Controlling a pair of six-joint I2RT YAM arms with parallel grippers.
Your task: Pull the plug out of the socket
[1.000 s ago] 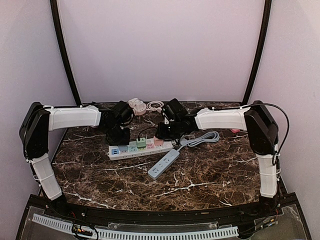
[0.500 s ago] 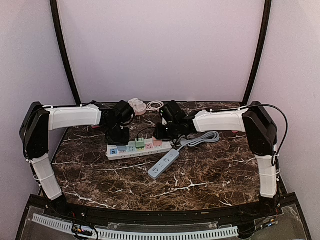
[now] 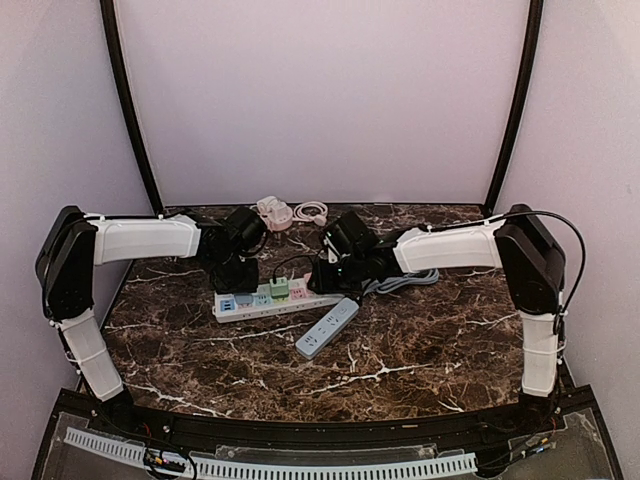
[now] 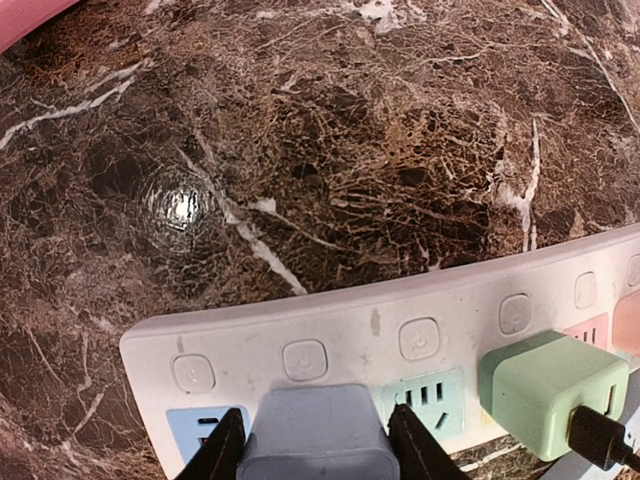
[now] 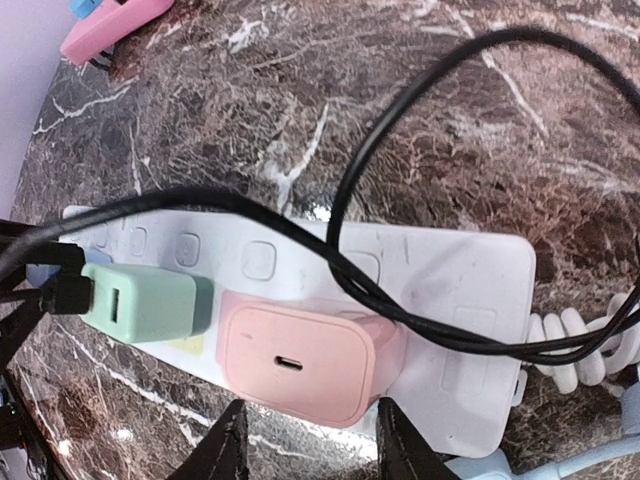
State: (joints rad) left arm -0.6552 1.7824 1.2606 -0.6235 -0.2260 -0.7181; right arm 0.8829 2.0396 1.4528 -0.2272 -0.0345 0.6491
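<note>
A white power strip [image 3: 262, 306] lies across the marble table with several plugs in it. My left gripper [image 4: 315, 452] is shut on a grey-blue plug [image 4: 315, 430] that sits in the strip [image 4: 400, 310] near its left end. A mint-green plug [image 4: 545, 395] with a black cable stands two sockets to the right. My right gripper [image 5: 312, 445] is open over the pink plug [image 5: 295, 362], its fingertips [image 5: 228, 440] just wide of the plug's near corners. The pink plug sits in the strip [image 5: 450, 290] beside the green one [image 5: 145, 300].
A black cable [image 5: 400, 140] loops across the strip just behind the pink plug. A second, grey strip [image 3: 328, 328] lies in front, its grey cord [image 3: 405, 278] coiled to the right. A white adapter and cable [image 3: 285, 212] lie at the back, a pink object [image 5: 105, 25] to the far left.
My right gripper has dropped closer to the strip's right end and its jaws have widened. The left gripper has kept its hold on the grey-blue plug.
</note>
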